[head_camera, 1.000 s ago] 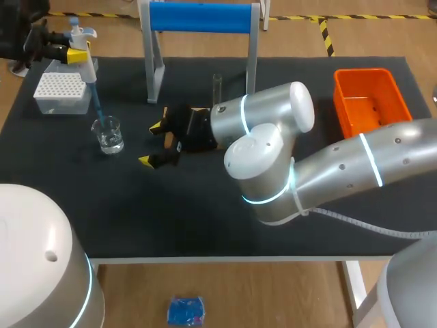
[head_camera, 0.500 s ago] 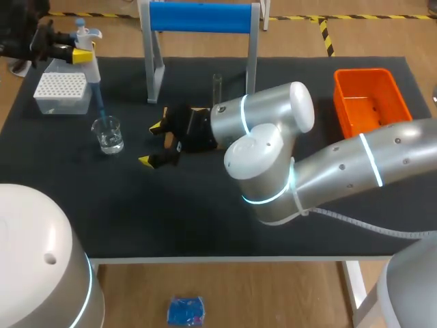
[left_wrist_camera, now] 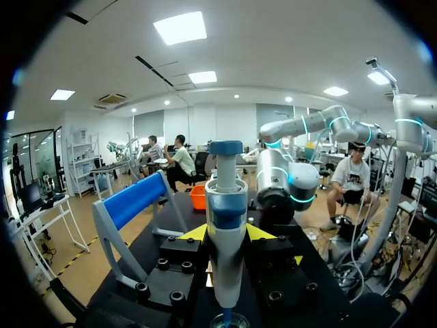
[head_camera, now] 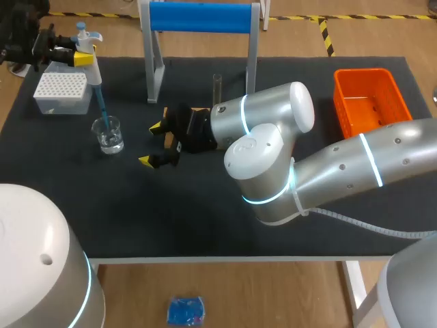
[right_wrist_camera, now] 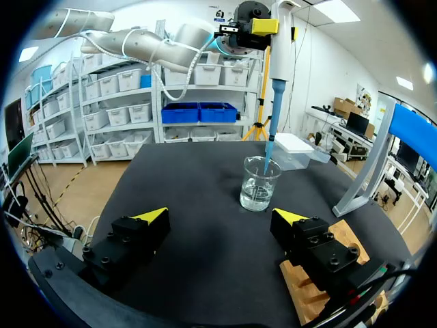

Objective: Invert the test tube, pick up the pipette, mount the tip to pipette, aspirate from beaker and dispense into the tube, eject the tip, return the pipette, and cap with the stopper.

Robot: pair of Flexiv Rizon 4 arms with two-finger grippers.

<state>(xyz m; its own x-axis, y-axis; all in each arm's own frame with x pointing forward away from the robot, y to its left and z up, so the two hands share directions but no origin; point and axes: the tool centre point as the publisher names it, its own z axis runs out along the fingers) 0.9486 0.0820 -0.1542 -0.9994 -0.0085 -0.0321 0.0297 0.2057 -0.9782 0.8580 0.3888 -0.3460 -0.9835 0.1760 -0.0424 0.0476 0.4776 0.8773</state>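
Steady: left gripper clamps the pipette mid-body (stiff, light plastic, I'd judge), tip in the fragile beaker; right gripper gapes empty.

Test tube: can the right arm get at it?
Probably, but not directly. The right gripper is open and empty, yet points toward the beaker; the test tube stands upright behind its wrist, by the blue-topped frame. It would need to back off and turn.

One pipette, one glass beaker, one white tip rack, one test tube, one orange bin, one blue-barred stand, and two grippers: left gripper, right gripper.
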